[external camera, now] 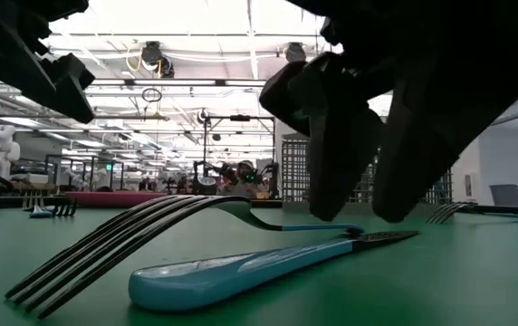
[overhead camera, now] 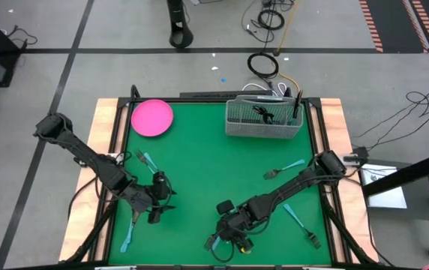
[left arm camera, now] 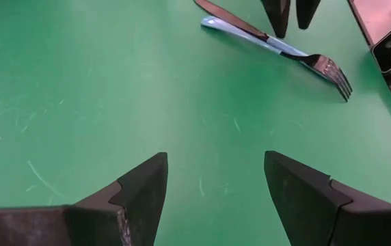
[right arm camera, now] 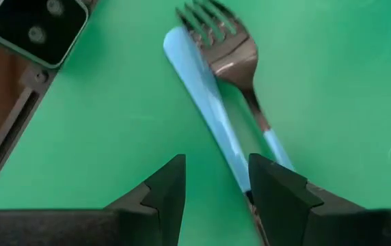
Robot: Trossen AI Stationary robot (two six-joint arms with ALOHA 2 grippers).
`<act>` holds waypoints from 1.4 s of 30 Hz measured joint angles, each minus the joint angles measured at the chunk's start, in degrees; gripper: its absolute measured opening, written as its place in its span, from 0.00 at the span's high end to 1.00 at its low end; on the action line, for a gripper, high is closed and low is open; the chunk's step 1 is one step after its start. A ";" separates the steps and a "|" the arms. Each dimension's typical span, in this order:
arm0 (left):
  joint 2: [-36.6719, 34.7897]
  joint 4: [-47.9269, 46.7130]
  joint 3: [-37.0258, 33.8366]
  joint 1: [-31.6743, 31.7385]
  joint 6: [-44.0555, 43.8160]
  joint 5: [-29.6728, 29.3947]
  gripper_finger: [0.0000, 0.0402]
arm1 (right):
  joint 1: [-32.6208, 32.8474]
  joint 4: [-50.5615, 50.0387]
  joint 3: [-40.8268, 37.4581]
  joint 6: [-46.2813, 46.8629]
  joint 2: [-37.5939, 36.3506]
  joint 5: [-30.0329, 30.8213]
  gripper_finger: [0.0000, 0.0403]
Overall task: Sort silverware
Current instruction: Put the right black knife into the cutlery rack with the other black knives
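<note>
Right gripper [right arm camera: 212, 184], jaws apart, poised over a crossed fork [right arm camera: 233, 58] and knife [right arm camera: 206, 116] at the counter's [overhead camera: 199, 172] near edge; left gripper [left arm camera: 212, 195], jaws apart, above bare counter; other silverware scattered.

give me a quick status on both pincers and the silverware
Right pincer open, low over crossed fork and knife. Left pincer open over bare mat. Nothing gripped; nothing in the way.

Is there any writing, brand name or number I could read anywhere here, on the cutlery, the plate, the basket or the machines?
None can be read.
The fork and the knife beneath the right gripper carry no marks.
The pink plate and the wire basket show no lettering.
The left gripper is plain black.
Far room beyond the table: anything there is too blurred to read.
</note>
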 joint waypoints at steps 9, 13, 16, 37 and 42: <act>0.00 -0.10 0.00 0.00 -0.05 -0.04 0.39 | -0.28 -0.26 0.00 -0.99 1.68 0.10 0.69; 0.00 -0.08 0.00 0.00 -0.07 -0.04 0.39 | -0.32 -0.25 0.00 -1.48 1.62 0.39 0.71; 0.00 -0.08 0.00 0.00 -0.07 -0.04 0.39 | -0.49 -0.32 0.00 -1.51 1.60 0.43 0.72; 0.00 -0.15 0.00 0.00 -0.12 -0.02 0.39 | -1.48 -3.31 0.13 -1.53 3.27 -0.28 0.95; 0.00 -0.14 0.00 0.00 -0.13 -0.02 0.39 | -1.35 -4.80 0.17 -1.51 3.85 -0.12 0.95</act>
